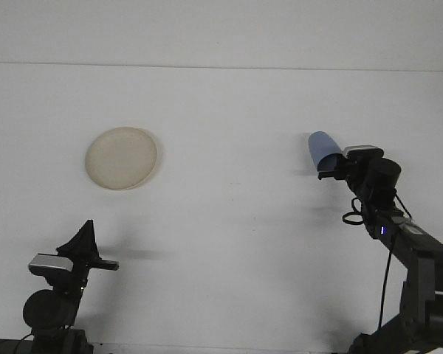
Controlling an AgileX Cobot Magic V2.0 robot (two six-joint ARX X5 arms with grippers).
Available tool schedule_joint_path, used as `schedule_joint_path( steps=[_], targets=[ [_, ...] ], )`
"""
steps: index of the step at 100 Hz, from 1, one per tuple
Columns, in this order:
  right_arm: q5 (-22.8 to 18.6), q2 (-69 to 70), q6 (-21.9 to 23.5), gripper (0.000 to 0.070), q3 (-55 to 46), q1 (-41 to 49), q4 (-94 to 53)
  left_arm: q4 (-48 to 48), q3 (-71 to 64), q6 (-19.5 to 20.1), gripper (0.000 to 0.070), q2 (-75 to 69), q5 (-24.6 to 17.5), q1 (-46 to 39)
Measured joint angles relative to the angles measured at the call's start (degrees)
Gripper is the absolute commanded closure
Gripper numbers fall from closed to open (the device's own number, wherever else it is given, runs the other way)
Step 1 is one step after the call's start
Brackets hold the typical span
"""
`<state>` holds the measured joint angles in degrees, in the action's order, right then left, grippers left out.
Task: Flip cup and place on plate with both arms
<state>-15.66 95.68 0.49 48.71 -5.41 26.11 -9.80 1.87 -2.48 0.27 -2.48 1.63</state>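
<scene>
White desk (229,221) fills nearly the whole frame; a faint horizontal seam runs across near the top.

Plate (122,158): round, beige, flat on the desk at left of centre, upper half of the frame. Nothing on it, nothing touching it.

Cup (324,151): blue, at right of centre, roughly level with the plate and well apart from it. It is tilted, closed end pointing up and to the left, lower end at the right claw (330,171). It looks lifted off the desk, though contact with the surface cannot be ruled out from this view.

Right claw is pinched on the cup's lower rim; dark fingers sit at the bottom edge of the cup. The right arm (399,243) reaches up from the lower right corner, with a small blue light lit on it and a black cable looping beside the wrist.

Left claw (85,243) sits low in the lower left of the frame, its fingers well above the bottom edge, a short way below the plate. It reads as a dark wedge shape; it is pressed together. It holds nothing visible.
</scene>
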Motion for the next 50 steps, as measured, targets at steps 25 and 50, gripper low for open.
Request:
schedule_joint_path(
  steps=[25,50],
  targets=[
    [7.21,-19.19,2.10,0.0700,0.00,5.03,-18.73,0.00,0.00,0.00,0.0689,-0.02,0.00,0.00],
    [14.16,-36.70,8.85,0.0700,0.26,15.04,-46.42,0.00,0.00,0.02,0.0689,0.00,0.00,0.00]
  ],
)
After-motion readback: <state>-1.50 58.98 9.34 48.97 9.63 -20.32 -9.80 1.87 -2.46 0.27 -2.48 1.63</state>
